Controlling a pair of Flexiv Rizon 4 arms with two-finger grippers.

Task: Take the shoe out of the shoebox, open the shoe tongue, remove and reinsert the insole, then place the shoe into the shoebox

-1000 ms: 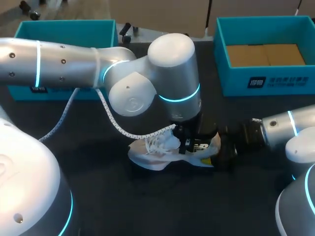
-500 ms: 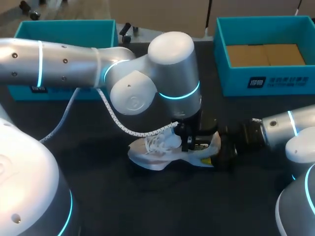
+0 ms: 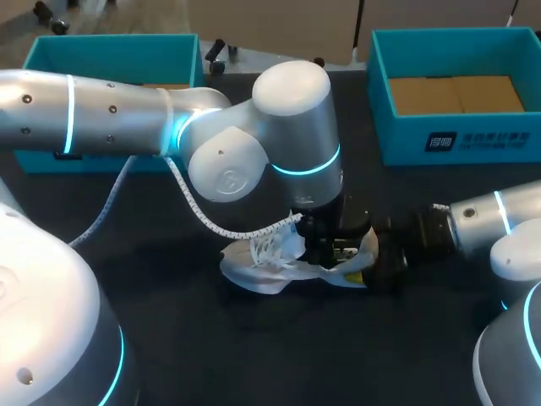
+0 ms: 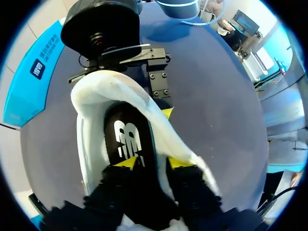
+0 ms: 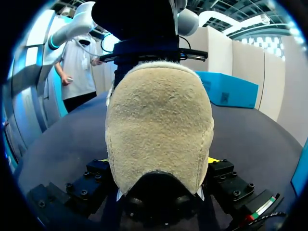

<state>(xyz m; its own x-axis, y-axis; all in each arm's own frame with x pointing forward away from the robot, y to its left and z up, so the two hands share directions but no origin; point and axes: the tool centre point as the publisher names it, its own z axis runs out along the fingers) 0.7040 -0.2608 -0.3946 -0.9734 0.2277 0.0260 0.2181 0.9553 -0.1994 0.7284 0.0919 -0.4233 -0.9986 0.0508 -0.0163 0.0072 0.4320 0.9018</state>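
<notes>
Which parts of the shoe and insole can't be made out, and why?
Left wrist view: the front of the insole and the toe of the shoe, covered by the left end effector.
Head view: the insole, hidden under the left arm.
Right wrist view: the shoe's inside, behind its heel.

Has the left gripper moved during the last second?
Yes, slightly: at the shoe, the left gripper shifted away from the right shoebox.

A white logo mark is printed on the black foam insole (image 4: pixel 129 139) inside the white suede shoe (image 4: pixel 96 96). The teal cardboard shoebox (image 3: pixel 406 139) bears a black rectangular sign and dark characters on its front wall, too small to read.
</notes>
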